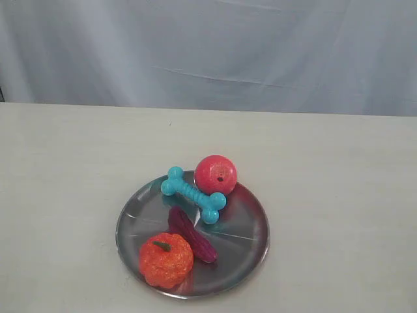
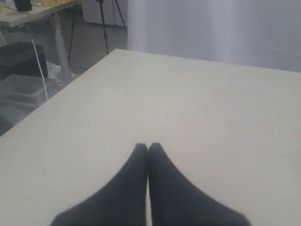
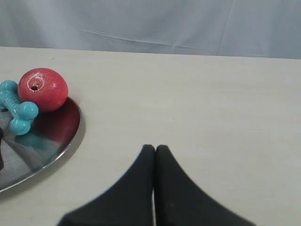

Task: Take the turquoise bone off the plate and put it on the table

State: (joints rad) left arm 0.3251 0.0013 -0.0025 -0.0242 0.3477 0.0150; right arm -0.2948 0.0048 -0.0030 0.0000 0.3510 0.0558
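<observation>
The turquoise bone (image 1: 193,194) lies across the far part of the silver plate (image 1: 247,244), one knobbed end over the rim, close beside a red ball (image 1: 215,175). The pale table (image 1: 339,195) carries the plate. In the right wrist view the bone (image 3: 15,109) and plate (image 3: 56,150) show at the edge, well apart from my right gripper (image 3: 154,148), which is shut on nothing. My left gripper (image 2: 147,146) is shut too, over bare table (image 2: 188,103), with no task object in its view. Neither gripper shows in the exterior view.
On the plate also lie a dark purple elongated piece (image 1: 191,234) and an orange pumpkin toy (image 1: 165,259). A grey cloth backdrop (image 1: 208,52) hangs behind the table. The left wrist view shows the table's edge (image 2: 61,87) with floor clutter beyond.
</observation>
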